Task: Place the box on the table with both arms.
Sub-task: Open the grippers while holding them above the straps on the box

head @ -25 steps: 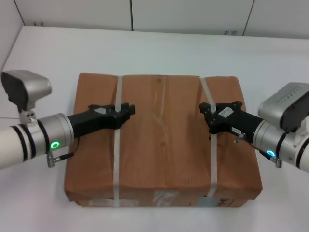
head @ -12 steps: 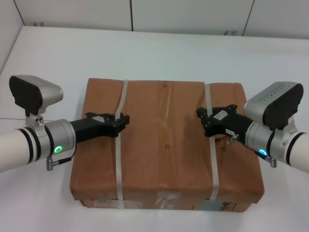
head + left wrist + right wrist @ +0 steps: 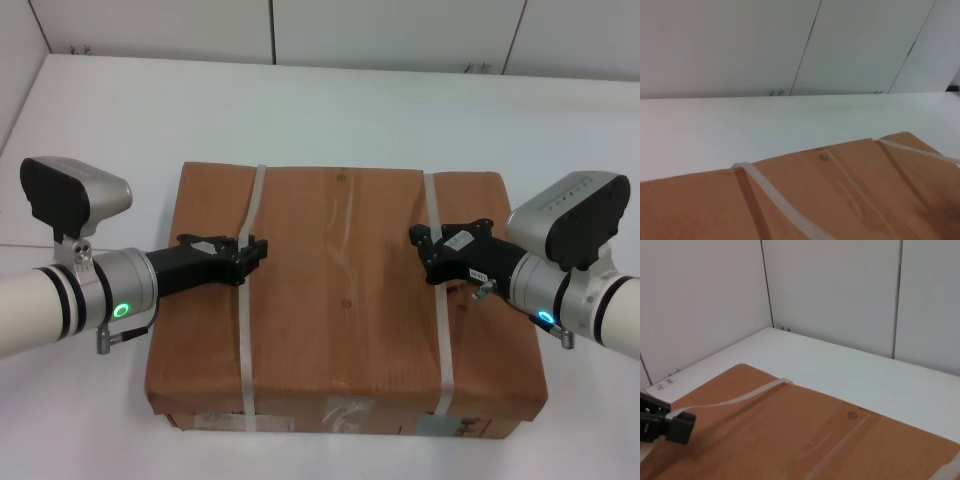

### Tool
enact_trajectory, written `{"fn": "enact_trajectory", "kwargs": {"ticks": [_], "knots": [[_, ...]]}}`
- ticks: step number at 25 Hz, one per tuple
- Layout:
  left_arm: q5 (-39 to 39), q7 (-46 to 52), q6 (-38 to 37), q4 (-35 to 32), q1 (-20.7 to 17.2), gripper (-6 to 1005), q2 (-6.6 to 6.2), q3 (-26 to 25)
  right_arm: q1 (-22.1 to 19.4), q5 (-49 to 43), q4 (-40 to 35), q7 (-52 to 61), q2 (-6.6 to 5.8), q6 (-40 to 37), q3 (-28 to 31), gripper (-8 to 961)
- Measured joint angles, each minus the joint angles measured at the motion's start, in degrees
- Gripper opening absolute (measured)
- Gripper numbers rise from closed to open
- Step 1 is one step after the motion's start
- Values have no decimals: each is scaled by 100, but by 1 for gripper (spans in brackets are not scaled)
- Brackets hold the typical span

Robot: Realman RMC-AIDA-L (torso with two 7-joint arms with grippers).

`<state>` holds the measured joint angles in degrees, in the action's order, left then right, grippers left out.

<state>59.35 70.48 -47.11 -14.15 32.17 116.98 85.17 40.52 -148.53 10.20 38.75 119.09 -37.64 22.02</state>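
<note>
Left gripper (image 3: 243,256) and right gripper (image 3: 432,252) at box (image 3: 340,290) straps; grip unclear. Box rests flat, near table (image 3: 330,110) front edge.

You have bright, even overhead light. Note soft shadows beneath the box (image 3: 345,300) on the counter (image 3: 330,110). Both wrist views are slightly soft.

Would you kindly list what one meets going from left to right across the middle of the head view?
Left arm → left pincer at the left strap → bare brown top of the box → right pincer at the right strap → right arm. The table lies all around.
</note>
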Motion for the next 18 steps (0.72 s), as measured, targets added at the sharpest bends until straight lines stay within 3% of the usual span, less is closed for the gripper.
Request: {"fn": "enact_trajectory", "kwargs": {"ticks": [10,15,18], "knots": [[21,-8,6,25,2,202,0,0,-29,18,18,18,0,71,-96,113],[63,-54,9,26,-13,372,0,0,-182,110,42,38,0,109,93,121],[78,-155,9,26,-45,478,0,0,-243,165,16,93,0,150,136,263]]}}
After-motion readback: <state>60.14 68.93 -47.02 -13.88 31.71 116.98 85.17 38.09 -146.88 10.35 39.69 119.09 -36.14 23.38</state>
